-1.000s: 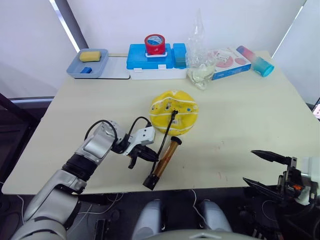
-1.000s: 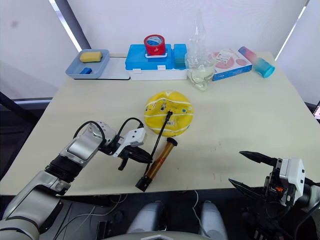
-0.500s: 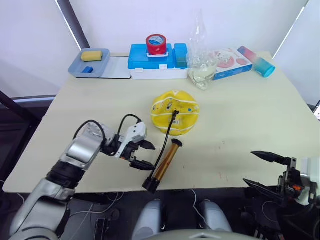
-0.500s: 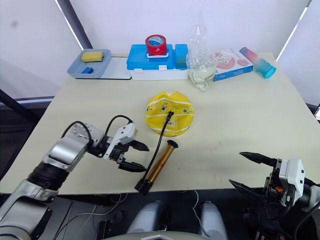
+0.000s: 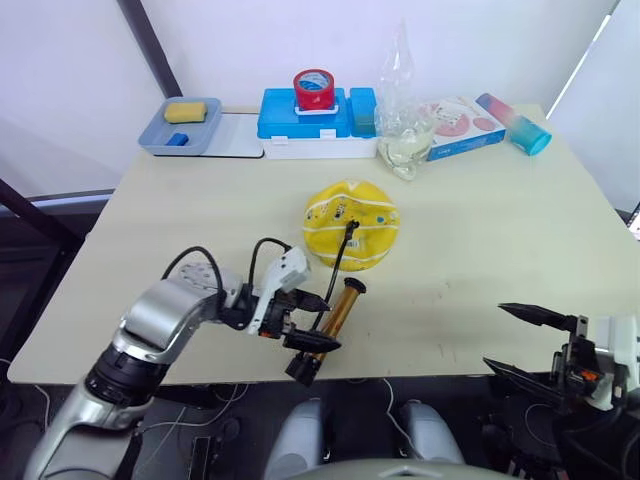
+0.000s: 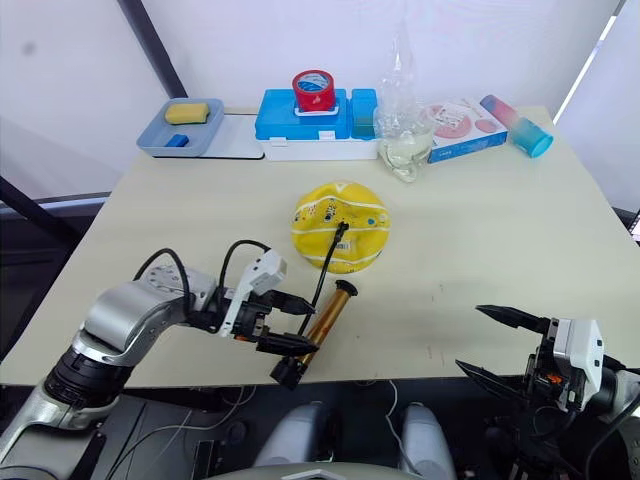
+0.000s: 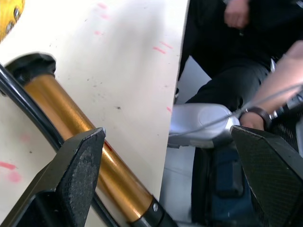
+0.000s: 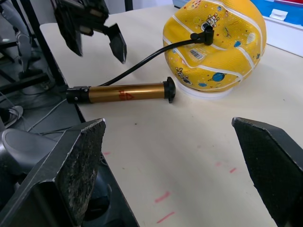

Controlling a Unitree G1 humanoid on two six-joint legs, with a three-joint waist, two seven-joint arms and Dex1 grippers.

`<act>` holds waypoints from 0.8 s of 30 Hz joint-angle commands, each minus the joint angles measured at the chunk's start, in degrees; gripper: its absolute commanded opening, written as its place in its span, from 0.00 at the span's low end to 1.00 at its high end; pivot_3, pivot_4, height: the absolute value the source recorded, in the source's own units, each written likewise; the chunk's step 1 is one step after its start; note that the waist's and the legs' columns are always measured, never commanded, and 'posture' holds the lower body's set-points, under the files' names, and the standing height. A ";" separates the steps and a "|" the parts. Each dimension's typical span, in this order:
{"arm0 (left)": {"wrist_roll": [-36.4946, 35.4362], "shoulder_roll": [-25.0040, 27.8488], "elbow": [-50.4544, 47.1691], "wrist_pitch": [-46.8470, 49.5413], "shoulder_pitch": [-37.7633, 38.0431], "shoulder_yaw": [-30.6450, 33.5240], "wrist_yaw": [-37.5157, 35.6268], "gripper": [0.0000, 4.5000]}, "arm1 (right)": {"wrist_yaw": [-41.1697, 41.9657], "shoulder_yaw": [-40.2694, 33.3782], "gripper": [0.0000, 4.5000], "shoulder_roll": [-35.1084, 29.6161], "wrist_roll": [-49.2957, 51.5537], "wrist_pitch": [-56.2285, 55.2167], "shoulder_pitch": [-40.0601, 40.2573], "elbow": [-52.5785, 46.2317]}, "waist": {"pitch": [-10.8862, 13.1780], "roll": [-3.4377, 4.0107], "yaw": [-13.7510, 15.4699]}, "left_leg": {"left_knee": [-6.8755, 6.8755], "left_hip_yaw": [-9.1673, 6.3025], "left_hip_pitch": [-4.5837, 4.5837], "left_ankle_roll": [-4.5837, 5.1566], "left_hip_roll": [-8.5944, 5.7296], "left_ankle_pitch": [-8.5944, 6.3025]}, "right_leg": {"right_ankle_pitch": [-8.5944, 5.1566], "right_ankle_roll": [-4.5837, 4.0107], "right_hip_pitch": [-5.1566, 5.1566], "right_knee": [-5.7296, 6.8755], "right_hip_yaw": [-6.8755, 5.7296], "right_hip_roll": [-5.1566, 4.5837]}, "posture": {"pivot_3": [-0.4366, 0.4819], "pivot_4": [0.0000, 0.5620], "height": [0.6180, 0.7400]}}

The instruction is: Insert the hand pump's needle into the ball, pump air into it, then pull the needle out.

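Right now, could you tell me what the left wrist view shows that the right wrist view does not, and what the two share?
Left wrist view alone: a close look at the table's near edge and, beyond it, a seated person's wrist with a watch.

Right wrist view alone: the yellow ball with the needle in it, and the open left hand beside the hose.

Both: the gold hand pump lying on the table.

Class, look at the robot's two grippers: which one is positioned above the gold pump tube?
The left gripper. Its open fingers hover above the near end of the hand pump, while the right gripper hangs open near the table's front edge, far from it.
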 commanded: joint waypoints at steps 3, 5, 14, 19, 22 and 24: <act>1.20 -1.28 -1.65 4.49 -0.18 -1.86 8.82 1.00 | 0.08 -1.20 1.00 -0.02 0.64 -1.39 0.28 -0.65 | 0.00 -0.01 0.00 | 0.00 -0.01 0.01 0.00 0.00 0.00 | 0.01 0.01 0.00 0.00 0.01 0.02 | 0.48 0.27 0.97; 1.51 -1.67 -0.90 5.23 -0.47 -2.10 11.28 1.00 | -0.03 -1.21 1.00 0.06 0.69 -1.44 0.49 -0.82 | 0.00 -0.01 0.01 | 0.00 -0.02 0.02 -0.01 0.00 0.00 | 0.01 0.01 0.00 0.01 0.00 0.02 | 0.48 0.27 0.97; 4.30 -1.51 1.63 3.19 -0.75 -5.30 16.79 1.00 | -0.71 -0.82 1.00 0.56 0.61 -2.14 0.83 -1.22 | 0.00 0.00 0.03 | 0.00 -0.03 0.05 -0.03 0.01 0.01 | 0.01 0.00 0.00 0.03 0.01 -0.02 | 0.48 0.27 0.97; 4.33 -2.04 1.75 3.97 -1.27 -6.98 17.83 1.00 | -0.81 -0.82 1.00 0.72 0.50 -2.39 0.74 -1.05 | 0.00 0.00 0.05 | 0.00 -0.08 0.05 -0.06 0.02 0.02 | 0.02 -0.01 0.00 0.03 0.09 -0.12 | 0.48 0.27 0.97; 3.94 -3.17 2.69 5.49 -1.48 -7.25 18.94 1.00 | -0.84 -0.78 1.00 0.86 0.37 -2.59 0.80 -0.97 | 0.00 0.00 0.06 | -0.01 -0.16 0.04 -0.11 0.03 0.05 | 0.02 -0.02 0.01 0.03 0.15 -0.13 | 0.48 0.27 0.97; 3.69 -4.20 3.69 6.23 -1.96 -7.30 19.49 1.00 | -0.89 -0.65 1.00 0.94 0.24 -2.70 0.70 -0.87 | 0.00 0.01 0.07 | -0.02 -0.22 0.03 -0.14 0.03 0.07 | 0.01 -0.02 0.02 0.03 0.25 -0.07 | 0.48 0.27 0.97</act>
